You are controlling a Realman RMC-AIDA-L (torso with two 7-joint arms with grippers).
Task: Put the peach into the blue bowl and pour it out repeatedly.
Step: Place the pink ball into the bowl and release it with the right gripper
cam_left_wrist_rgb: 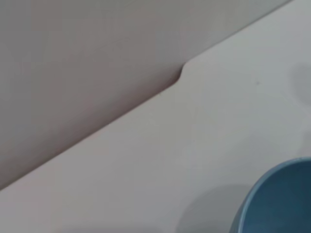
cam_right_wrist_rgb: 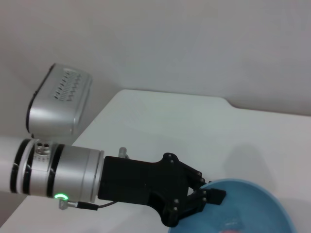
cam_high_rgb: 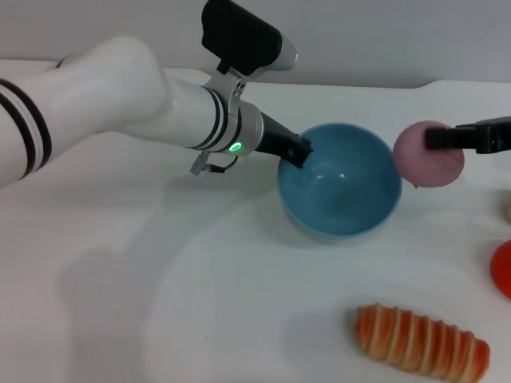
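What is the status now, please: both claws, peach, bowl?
Left claw shut on the blue bowl rim, bowl on the table. Right claw shut on the peach, held beside the bowl. Bowl looks empty; path clear.

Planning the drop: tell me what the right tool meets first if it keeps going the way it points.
The right tool, shut on the peach, points toward the blue bowl. Its near rim would likely be met first, though its height above the rim is unclear.
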